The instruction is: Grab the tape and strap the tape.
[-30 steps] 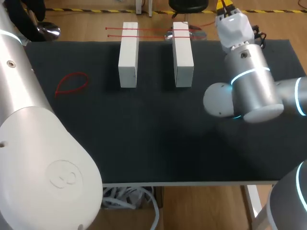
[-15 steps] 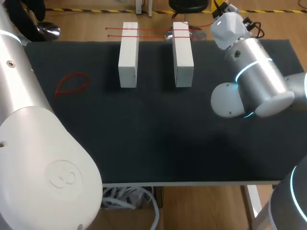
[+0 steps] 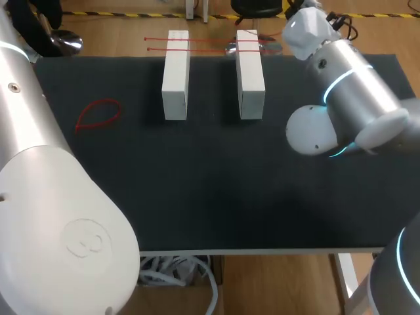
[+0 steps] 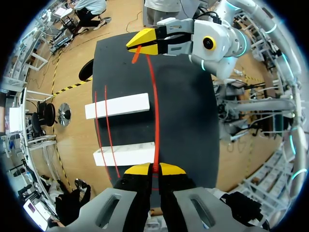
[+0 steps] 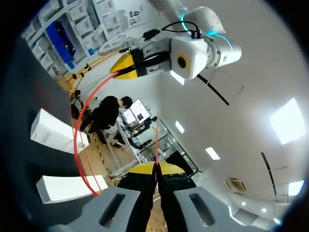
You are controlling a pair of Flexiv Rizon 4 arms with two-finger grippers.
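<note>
While the thin red plastic strap [image 4: 155, 111] spans the air above the black-topped table [image 3: 216, 184], the yellow-tipped left gripper [image 4: 153, 168] pinches one end and the right gripper [image 5: 155, 166] the other. Grab looks done. Looping and fastening are yet to come, I'd say.

Your thin red strap [image 4: 156, 101] spans left gripper [image 4: 153, 168] to right gripper [image 4: 135, 46], pinched at both ends. Two more straps [image 3: 210, 39] lie across the white blocks [image 3: 175, 79], upper centre; a red loop [image 3: 98, 115] mid-left.
</note>
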